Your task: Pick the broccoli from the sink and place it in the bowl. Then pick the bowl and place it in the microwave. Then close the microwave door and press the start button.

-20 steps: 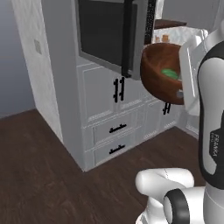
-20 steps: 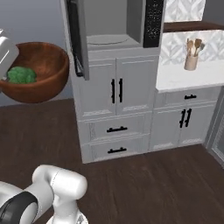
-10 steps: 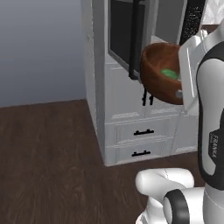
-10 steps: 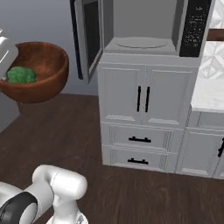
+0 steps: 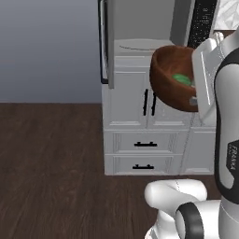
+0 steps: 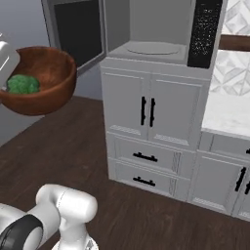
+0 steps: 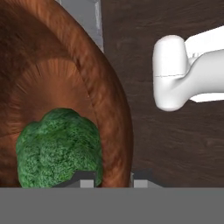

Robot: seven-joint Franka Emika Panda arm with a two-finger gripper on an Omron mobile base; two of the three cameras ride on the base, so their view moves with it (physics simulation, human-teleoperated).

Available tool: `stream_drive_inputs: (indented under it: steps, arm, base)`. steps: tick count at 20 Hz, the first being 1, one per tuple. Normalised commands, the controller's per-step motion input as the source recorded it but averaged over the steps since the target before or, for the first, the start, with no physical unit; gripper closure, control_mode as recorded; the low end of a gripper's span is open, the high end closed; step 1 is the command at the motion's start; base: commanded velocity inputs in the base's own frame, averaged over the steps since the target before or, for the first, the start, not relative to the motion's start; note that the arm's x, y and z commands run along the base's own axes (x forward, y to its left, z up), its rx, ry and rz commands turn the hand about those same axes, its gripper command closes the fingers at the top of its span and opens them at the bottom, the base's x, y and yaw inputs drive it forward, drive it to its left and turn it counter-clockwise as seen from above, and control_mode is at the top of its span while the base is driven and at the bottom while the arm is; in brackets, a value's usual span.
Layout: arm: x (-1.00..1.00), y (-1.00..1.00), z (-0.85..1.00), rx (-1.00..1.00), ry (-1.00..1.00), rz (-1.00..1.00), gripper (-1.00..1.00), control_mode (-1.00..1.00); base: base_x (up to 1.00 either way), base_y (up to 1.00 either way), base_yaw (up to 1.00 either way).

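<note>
I carry round reddish-brown wooden bowl (image 6: 40,80) aloft, bright green lumpy broccoli (image 7: 59,146) inside. Pincer (image 7: 113,180) clamped on bowl rim. Step: bowl to big grey built-in microwave (image 6: 156,31), door (image 6: 78,33) open. Next, I judge: lift, slide onto turntable.

Broccoli (image 7: 59,146) in bowl (image 6: 49,85), held aloft before open microwave (image 6: 156,29); microwave above cabinet doors (image 6: 146,110) and drawers (image 6: 144,166)

At my twelve o'clock stands a white cabinet (image 6: 146,112) with black handles. Two drawers (image 6: 144,166) sit beneath it. Dark wood floor (image 5: 51,158) spreads toward nine o'clock.
</note>
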Motion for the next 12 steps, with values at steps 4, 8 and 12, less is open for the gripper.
stream_drive_inputs:
  steps: [4,8,12]
  arm:
    - [0.0,0.0,0.0,0.0,0.0,0.0,1.0,1.0]
    - [0.0,0.0,0.0,0.0,0.0,0.0,1.0,1.0]
    - [0.0,0.0,0.0,0.0,0.0,0.0,1.0,1.0]
  base:
    - [0.11,-1.0,0.08]
    - [0.35,-0.98,0.0]
    - [0.82,-0.33,-0.21]
